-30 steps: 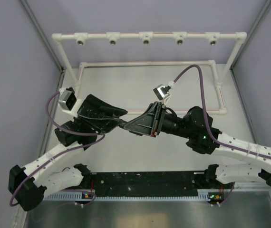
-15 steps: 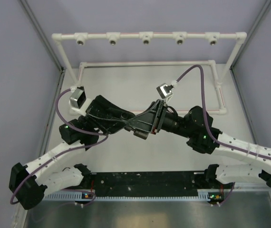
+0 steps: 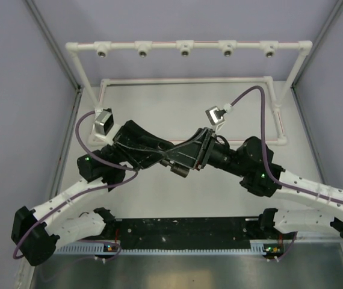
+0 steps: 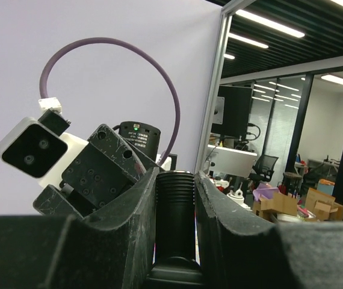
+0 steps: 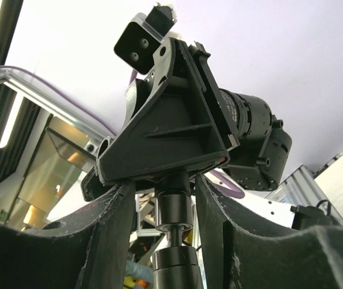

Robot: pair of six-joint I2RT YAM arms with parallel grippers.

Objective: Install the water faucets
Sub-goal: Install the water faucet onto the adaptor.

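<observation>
The black faucet (image 4: 176, 208) is up in the air over the middle of the tabletop (image 3: 159, 102), caught between the two arms where they meet nose to nose. The left fingers (image 4: 136, 211), reaching in from about 8 o'clock, are clamped narrow on its ribbed body. The right fingers (image 5: 118, 232), coming from 4 o'clock, sit loosely around its other end, and daylight shows beside the piece, so I'd say they are not gripping it.

The worry, to my eye, is the handover. If the right arm pulls away at an angle, a finger could catch the little piece and twist it in the left grip, or knock it out altogether. It is tiny, so a drop to the tabletop under both arms would make it hard to pick up.

The white pipe frame (image 3: 186, 45) with its row of sockets stands away at 12 o'clock. A faucet held crooked would probably meet a socket off-axis and jam or slip out. I can't tell from here how squarely it sits.
</observation>
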